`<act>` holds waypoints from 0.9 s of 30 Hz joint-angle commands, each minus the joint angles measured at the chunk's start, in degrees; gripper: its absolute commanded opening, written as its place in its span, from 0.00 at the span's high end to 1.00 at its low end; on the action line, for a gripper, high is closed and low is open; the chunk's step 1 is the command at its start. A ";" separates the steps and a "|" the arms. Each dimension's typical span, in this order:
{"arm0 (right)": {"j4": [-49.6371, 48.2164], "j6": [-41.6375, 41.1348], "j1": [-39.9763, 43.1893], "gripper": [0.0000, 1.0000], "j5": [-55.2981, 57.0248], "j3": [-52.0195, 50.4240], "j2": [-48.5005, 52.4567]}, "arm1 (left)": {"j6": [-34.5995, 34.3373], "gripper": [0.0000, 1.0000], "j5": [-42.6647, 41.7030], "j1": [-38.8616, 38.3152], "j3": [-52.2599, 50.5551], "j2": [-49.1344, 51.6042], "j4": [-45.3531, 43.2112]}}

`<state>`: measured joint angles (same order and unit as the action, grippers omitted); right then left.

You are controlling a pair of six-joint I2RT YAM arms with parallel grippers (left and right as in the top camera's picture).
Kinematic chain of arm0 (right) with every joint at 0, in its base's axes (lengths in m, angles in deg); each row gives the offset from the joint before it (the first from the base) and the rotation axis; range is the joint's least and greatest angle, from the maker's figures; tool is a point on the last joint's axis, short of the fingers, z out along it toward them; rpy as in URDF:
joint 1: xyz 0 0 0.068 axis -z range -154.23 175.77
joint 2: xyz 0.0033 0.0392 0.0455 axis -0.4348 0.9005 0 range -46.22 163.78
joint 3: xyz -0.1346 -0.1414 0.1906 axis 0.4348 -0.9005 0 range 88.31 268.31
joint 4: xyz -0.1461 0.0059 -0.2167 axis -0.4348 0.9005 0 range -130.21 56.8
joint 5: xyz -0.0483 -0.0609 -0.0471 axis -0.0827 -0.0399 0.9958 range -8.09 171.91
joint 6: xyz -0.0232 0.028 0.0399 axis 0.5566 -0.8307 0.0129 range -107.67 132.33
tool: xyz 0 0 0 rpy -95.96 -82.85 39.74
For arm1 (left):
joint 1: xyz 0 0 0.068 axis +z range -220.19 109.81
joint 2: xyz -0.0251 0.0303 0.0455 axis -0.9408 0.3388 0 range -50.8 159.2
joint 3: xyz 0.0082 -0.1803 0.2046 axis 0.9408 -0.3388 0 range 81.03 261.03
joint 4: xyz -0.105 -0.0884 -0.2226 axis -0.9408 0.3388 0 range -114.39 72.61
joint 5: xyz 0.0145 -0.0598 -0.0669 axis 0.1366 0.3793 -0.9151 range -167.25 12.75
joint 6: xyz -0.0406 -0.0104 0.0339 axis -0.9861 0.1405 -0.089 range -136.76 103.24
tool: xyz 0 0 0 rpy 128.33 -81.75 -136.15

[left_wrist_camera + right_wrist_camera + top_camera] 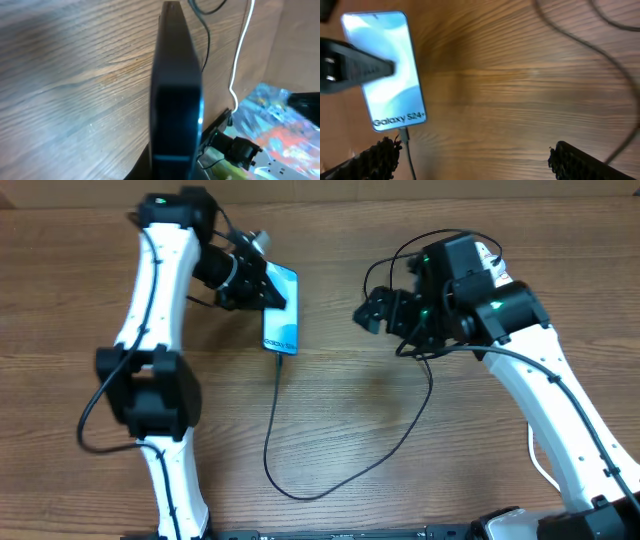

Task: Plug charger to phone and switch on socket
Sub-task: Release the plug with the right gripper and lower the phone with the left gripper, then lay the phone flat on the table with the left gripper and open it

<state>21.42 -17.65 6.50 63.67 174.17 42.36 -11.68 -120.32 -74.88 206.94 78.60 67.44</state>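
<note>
We hold the phone [283, 320] in the upper left of the frame with our left claw [264, 282] closed on it to steady it, the charger [271, 415] sits plugged in its lower edge, and our right claw [369, 312], to its right, stands wide open, empty.

1. This looks like a robotics lab or test station.
2. Two white jointed arms stand on a wood-grain bench [470, 480]: the left arm [158, 275] rooted at seven o'clock, the right arm [555, 395] at five o'clock.
3. Loose black wiring [88, 415] trails off the arms.
4. A phone [283, 320] and thin charger [272, 420] sit toward eleven o'clock.
</note>
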 commanded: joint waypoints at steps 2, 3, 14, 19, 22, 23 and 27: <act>1.14 0.24 2.67 0.03 2.78 0.63 0.17 | 2.64 0.96 -5.01 -2.40 -0.07 5.33 -1.70; 1.27 0.50 2.97 0.03 2.80 0.61 0.17 | 2.64 0.96 -5.07 -2.73 -0.07 6.29 -2.14; 1.29 1.92 3.26 0.03 3.74 0.35 0.87 | -0.11 0.96 -2.34 -4.17 -0.09 11.10 -10.56; 1.53 1.92 3.26 0.03 4.28 0.33 1.33 | -3.98 0.96 5.75 -4.24 -0.09 11.17 -11.96; 1.31 1.90 3.26 0.03 4.28 0.33 1.40 | -4.44 0.96 6.05 -4.35 -0.15 11.17 -12.20; 1.22 1.92 3.26 0.03 4.28 0.33 1.42 | -5.14 0.95 6.29 -4.35 -0.15 11.19 -12.39; 1.22 1.90 3.26 0.03 4.28 0.33 1.57 | -8.87 0.96 8.59 -4.42 -0.17 11.65 -12.94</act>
<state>22.82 -16.14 9.56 67.32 174.17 43.65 -16.78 -113.28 -79.01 206.74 89.51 54.61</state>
